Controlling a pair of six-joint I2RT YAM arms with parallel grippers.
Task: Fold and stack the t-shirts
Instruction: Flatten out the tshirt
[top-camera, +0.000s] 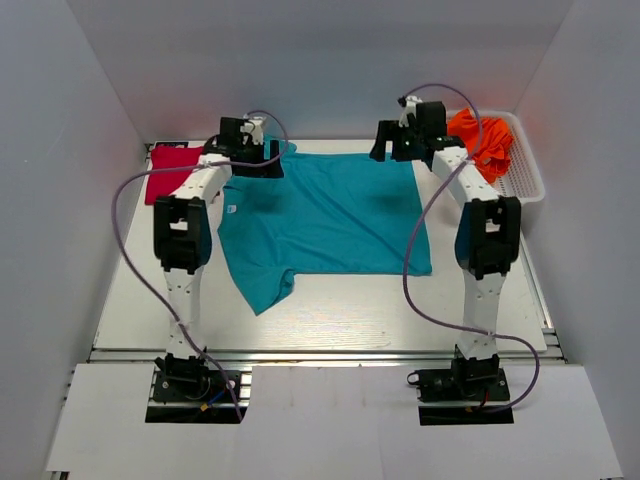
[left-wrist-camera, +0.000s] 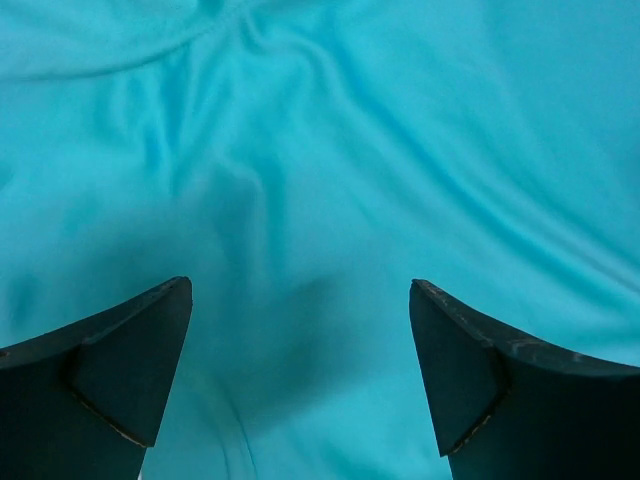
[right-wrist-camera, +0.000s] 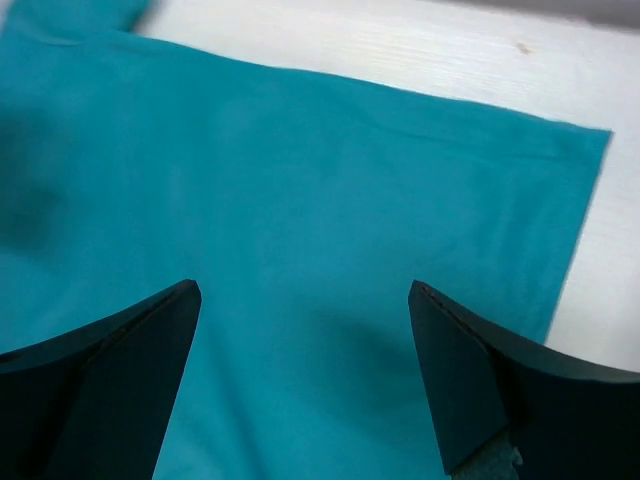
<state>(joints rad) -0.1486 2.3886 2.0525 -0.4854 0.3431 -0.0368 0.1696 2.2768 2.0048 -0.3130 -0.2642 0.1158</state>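
Left hand (left-wrist-camera: 300, 285) wide over teal t-shirt (top-camera: 330, 215) | right hand (right-wrist-camera: 303, 287) wide near hem | table (right-wrist-camera: 400, 50) beyond

The top view overlooks the whole table (top-camera: 350, 310) from behind. Both wrist views face down, close on the teal t-shirt (top-camera: 330, 215).

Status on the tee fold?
Left gripper open over teal t-shirt, shoulder end; right gripper open over hem end; both empty. Shirt flat, unfolded. Red t-shirt far left, orange t-shirt in basket, neither blocking.
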